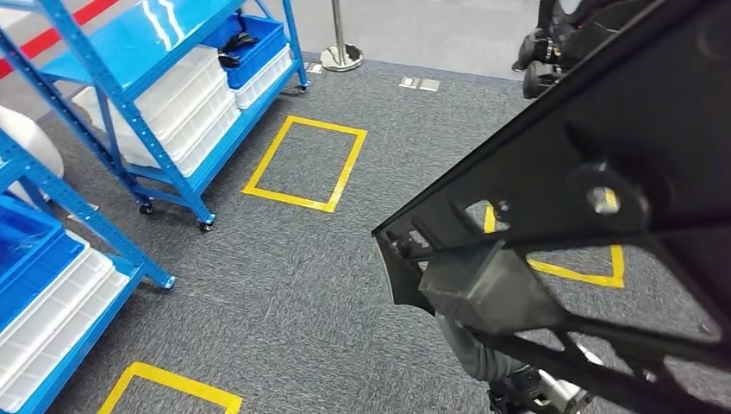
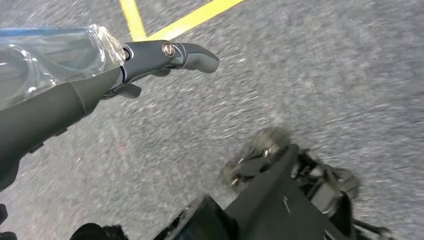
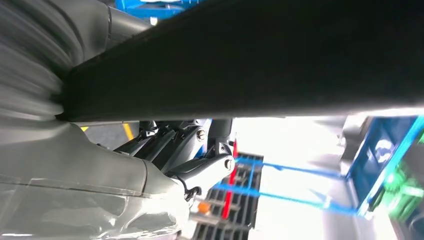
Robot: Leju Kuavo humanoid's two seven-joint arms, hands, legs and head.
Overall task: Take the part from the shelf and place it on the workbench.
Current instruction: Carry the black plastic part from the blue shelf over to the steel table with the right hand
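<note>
A big black openwork part (image 1: 586, 172) hangs close in front of the head view and covers its right half, tilted, with a boxy block on its lower face. My right hand (image 3: 190, 150) grips it: in the right wrist view the part's dark edge (image 3: 250, 55) runs across the hand, with the fingers (image 3: 205, 170) curled under it. The grey ribbed wrist cover (image 1: 478, 354) shows below the part. My left hand (image 2: 150, 60) hangs over the grey carpet, its fingers stretched out with nothing in them.
A blue wheeled shelf (image 1: 172, 95) with white and blue bins stands far left, and a second blue shelf (image 1: 52, 276) is nearer on the left. Yellow tape rectangles (image 1: 303, 164) mark the carpet. A stanchion base (image 1: 340, 56) and dark equipment (image 1: 552, 52) sit at the back.
</note>
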